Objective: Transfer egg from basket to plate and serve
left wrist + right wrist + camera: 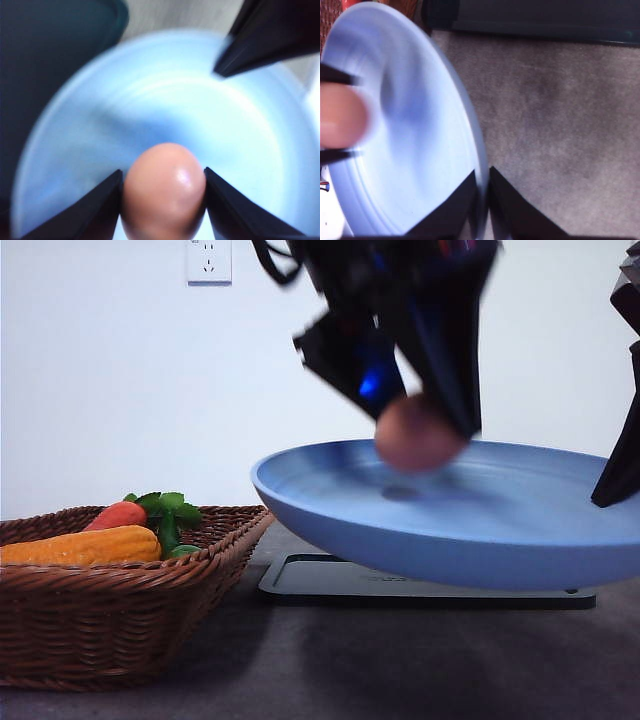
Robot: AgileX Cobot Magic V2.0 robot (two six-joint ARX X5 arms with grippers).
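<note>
Holding the egg (164, 190) between my left gripper's (162, 200) two black fingers, I have it hanging just above the middle of the light-blue plate (330, 525), not yet touching it as far as the blurred front view lets me judge. My right gripper (482, 200) is pinched onto the plate's rim and holds the plate lifted and slightly tilted above the black tray (300, 585). The wicker basket (100, 640) sits to the left on the table, with an orange vegetable (85, 545) and a leafy red one (118, 514) inside.

I judge the egg light, smooth, slippery and easy to crack, so the fingers belong on its widest part with gentle pressure. On a tilted, glossy plate it would likely roll, so I would level the plate before letting go
</note>
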